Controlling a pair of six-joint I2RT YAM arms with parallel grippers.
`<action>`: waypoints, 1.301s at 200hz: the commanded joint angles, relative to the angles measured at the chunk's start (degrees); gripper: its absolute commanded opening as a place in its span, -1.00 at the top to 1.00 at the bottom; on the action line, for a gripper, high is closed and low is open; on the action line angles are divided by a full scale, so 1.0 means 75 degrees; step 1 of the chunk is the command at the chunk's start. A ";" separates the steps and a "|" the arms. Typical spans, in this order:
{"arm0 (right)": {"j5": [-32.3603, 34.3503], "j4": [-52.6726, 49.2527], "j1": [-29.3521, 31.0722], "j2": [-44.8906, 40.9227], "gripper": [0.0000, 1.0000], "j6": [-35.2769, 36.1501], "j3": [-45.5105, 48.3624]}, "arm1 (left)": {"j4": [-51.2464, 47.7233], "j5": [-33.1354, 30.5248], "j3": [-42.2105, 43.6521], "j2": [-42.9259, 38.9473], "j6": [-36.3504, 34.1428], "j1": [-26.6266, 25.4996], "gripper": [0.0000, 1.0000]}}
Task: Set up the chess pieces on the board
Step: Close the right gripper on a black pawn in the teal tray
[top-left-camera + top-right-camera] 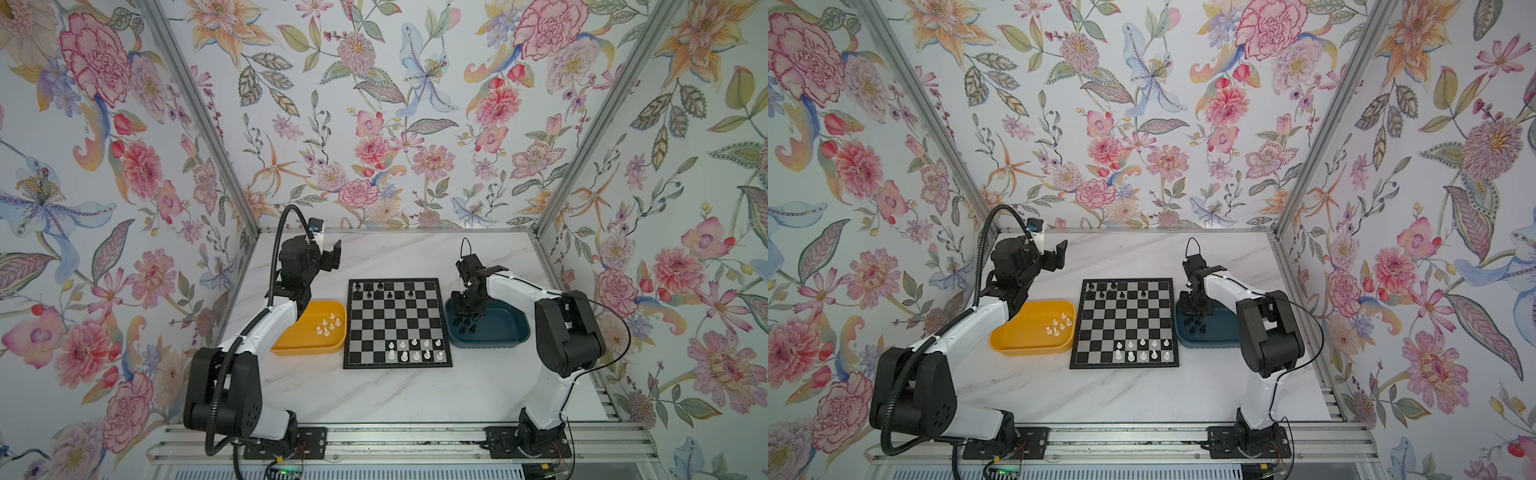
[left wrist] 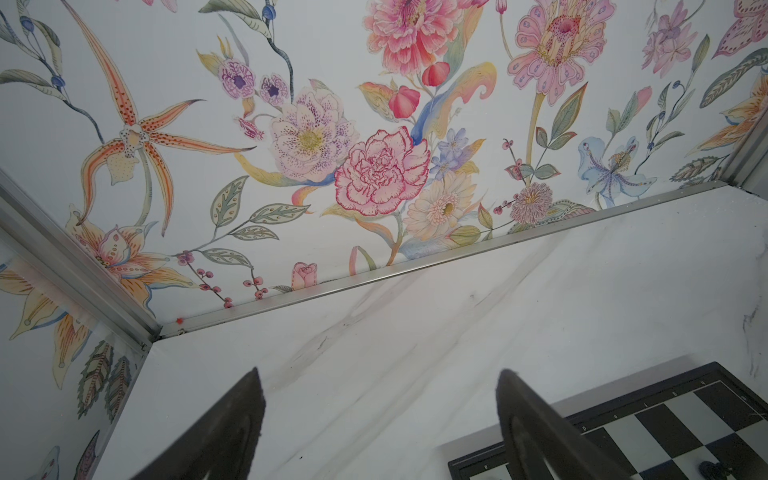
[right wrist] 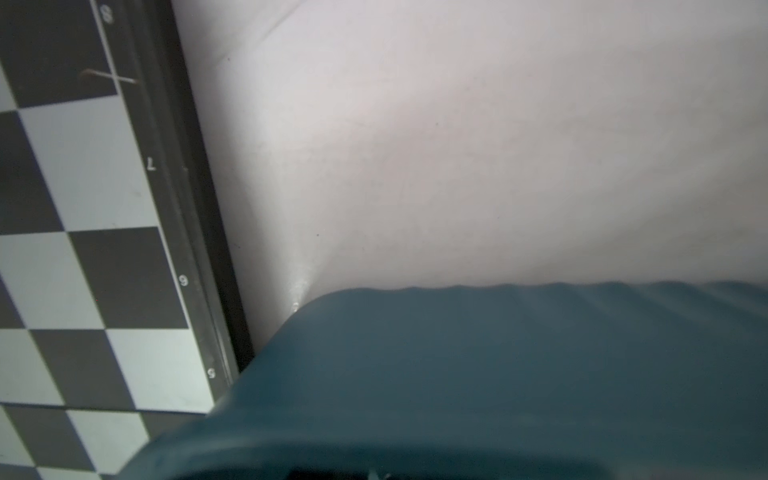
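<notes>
Board (image 1: pixel 397 323) half set; chess pieces (image 1: pixel 328 326) remain in yellow tray (image 1: pixel 307 353) and blue tray (image 1: pixel 490 343). Left fingers (image 2: pixel 224 436) released, empty. Right fingers (image 1: pixel 466 311), inside blue tray: cannot tell.

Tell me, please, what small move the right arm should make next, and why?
Probably lift the right gripper straight up out of the blue tray, if it has a black piece; I cannot tell. It sits low among the loose black pieces there, and the board has gaps in its far rows.

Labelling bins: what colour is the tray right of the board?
Dark teal-blue tray, clearest in a top view.
</notes>
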State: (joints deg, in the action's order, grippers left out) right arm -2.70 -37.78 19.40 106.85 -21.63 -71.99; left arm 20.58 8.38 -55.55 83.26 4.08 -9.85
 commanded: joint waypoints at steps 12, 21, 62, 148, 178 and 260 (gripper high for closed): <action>0.0116 0.0039 -0.0042 0.0186 0.61 0.0052 -0.0254 | -0.0013 0.0007 -0.0234 0.0119 0.0101 -0.0070 -0.77; 0.0114 0.0041 -0.0032 0.0202 0.61 0.0050 -0.0263 | -0.0012 0.0012 -0.0234 0.0124 0.0101 -0.0071 -0.77; 0.0079 0.0045 -0.0031 0.0261 0.67 0.0033 -0.0272 | 0.0000 0.0008 -0.0222 0.0113 0.0112 -0.0067 -0.77; 0.0071 0.0039 -0.0027 0.0331 0.79 0.0009 -0.0293 | 0.0034 0.0054 -0.0187 0.0125 0.0136 -0.0070 -0.77; 0.0100 0.0036 -0.0017 0.0314 0.89 0.0013 -0.0298 | 0.0046 0.0054 -0.0175 0.0098 0.0130 -0.0070 -0.77; 0.0439 -0.0483 0.0091 -0.0004 0.98 0.0064 -0.0538 | 0.0156 0.0077 -0.0070 0.0042 0.0095 -0.0070 -0.77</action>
State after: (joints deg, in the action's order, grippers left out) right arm -1.28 -38.46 19.53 108.03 -21.65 -74.30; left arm 20.62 8.43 -55.55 83.29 4.34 -9.85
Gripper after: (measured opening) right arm 0.088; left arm 0.886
